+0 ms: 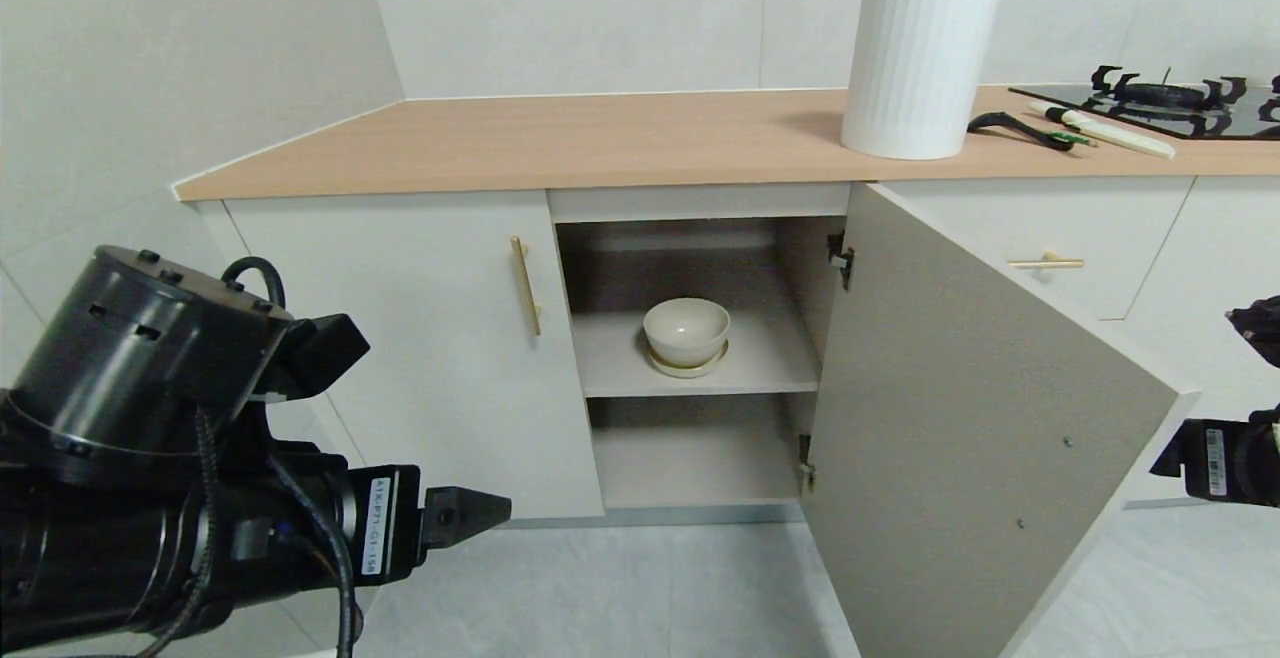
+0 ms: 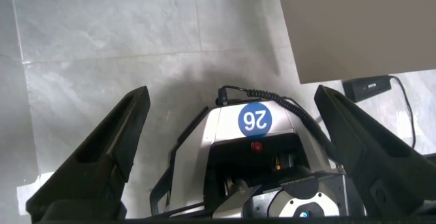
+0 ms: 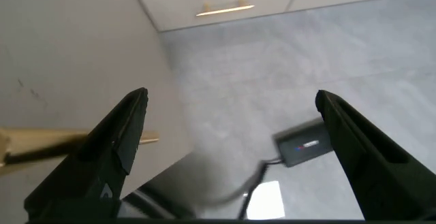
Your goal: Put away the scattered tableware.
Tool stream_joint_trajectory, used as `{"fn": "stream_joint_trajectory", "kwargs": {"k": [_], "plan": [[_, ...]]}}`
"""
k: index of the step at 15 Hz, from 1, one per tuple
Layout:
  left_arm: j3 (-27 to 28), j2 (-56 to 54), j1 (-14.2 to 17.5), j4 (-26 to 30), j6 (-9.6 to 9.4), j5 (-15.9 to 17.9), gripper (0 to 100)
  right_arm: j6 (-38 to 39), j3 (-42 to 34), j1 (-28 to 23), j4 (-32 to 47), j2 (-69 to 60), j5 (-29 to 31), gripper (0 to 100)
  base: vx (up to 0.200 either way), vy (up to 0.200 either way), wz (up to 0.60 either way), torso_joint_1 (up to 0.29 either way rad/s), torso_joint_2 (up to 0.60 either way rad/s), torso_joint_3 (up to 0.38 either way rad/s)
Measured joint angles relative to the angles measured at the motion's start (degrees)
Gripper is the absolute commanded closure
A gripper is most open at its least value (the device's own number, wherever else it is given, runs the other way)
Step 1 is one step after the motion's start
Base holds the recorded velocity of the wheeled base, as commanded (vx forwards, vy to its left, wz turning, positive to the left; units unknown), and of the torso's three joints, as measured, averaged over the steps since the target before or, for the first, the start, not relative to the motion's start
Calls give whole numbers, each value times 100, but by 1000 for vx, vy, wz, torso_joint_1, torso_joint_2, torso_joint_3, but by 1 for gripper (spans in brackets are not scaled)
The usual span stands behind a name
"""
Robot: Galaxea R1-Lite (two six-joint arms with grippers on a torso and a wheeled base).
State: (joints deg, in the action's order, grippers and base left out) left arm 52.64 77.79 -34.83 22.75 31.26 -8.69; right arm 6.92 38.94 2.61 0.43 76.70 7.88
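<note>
bowl (image 1: 686, 329) on shelf (image 1: 770, 358), seemingly on saucer (image 1: 686, 371) — far from left gripper (image 2: 231, 93)

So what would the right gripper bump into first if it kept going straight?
Most likely the floor. The right gripper is open and points at bare tiles, with the cupboard door to one side and a small black box close by. Depth is hard to tell.
</note>
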Motion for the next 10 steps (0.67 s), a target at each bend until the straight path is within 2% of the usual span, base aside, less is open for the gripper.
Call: {"fn": "stream_joint_trajectory", "kwargs": {"k": [5, 10], "plan": [[-2, 0, 0, 0, 0, -1, 0, 588, -84, 808, -24, 9, -2, 0, 0, 0, 0, 0, 0, 0], [0, 0, -6, 0, 0, -4, 0, 1437, -276, 1871, -705, 188, -11, 0, 0, 0, 0, 0, 0, 0]]}}
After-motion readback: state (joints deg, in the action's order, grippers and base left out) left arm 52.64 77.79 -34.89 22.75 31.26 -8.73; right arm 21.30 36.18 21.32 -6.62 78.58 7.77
